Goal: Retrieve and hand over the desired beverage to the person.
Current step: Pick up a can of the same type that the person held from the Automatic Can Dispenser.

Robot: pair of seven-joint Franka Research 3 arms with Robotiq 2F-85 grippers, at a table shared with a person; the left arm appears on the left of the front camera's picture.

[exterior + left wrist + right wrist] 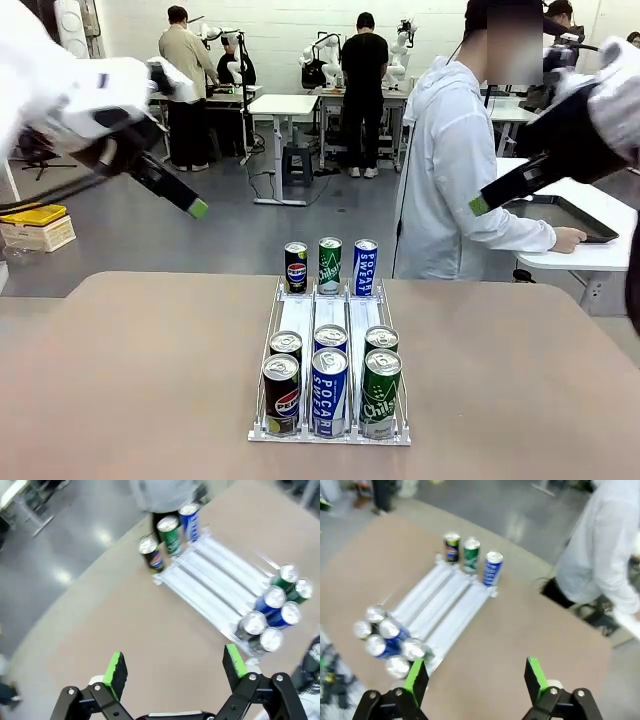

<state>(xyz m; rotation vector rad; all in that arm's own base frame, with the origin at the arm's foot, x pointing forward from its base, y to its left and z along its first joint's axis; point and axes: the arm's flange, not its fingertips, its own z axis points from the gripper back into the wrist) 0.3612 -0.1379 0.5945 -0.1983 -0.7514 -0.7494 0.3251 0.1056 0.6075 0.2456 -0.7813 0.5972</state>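
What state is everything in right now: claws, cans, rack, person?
Left claw: open, empty, above the table.
Right claw: open, empty, raised.
Rack: lanes' middles bare.
Far cans: three, upright, untouched.
Near cans: six, upright, in the rack.
Person: standing, turned sideways.

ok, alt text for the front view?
A white three-lane can rack on the table holds six cans at its near end and a Pepsi can, Chilsung can and Pocari Sweat can at its far end. The left gripper and right gripper hang raised above either side, holding nothing; the person in a white hooded jacket stands beyond the far edge, turned sideways.
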